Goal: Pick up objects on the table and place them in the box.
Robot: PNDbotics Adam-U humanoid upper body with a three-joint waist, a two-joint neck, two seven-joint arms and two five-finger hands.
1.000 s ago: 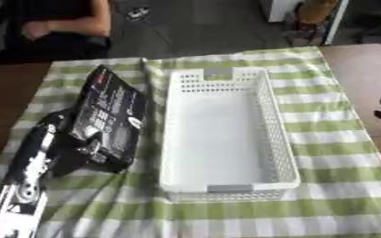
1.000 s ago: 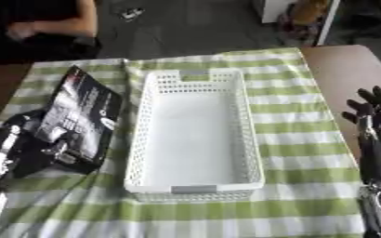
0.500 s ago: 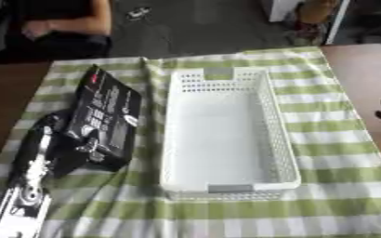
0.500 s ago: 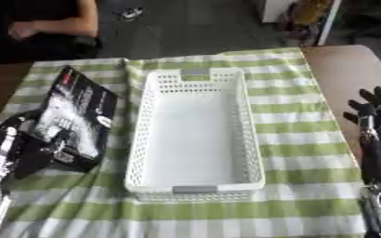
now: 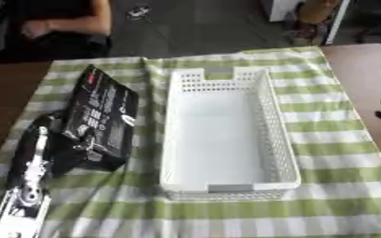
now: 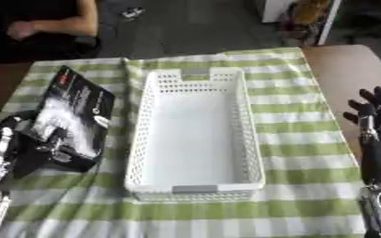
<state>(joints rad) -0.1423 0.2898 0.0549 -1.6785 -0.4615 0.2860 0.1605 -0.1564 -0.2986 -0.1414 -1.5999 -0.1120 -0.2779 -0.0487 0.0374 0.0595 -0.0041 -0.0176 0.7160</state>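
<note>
Fingers of my left hand [image 5: 86, 148] are curling round the flat black printed box [image 5: 102, 116], beside the white perforated plastic basket [image 5: 275, 139]; my right hand [image 6: 371, 122] is resting spread, fingers up.

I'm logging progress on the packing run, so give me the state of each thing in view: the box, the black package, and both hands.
white box: upright on the striped cloth, nothing inside.
black package: outside the box, left of it, tilted, in the left hand's grasp.
left hand: fingers curled on the package's near edge.
right hand: idle at the right edge, fingers straight and spread, holding nothing.
</note>
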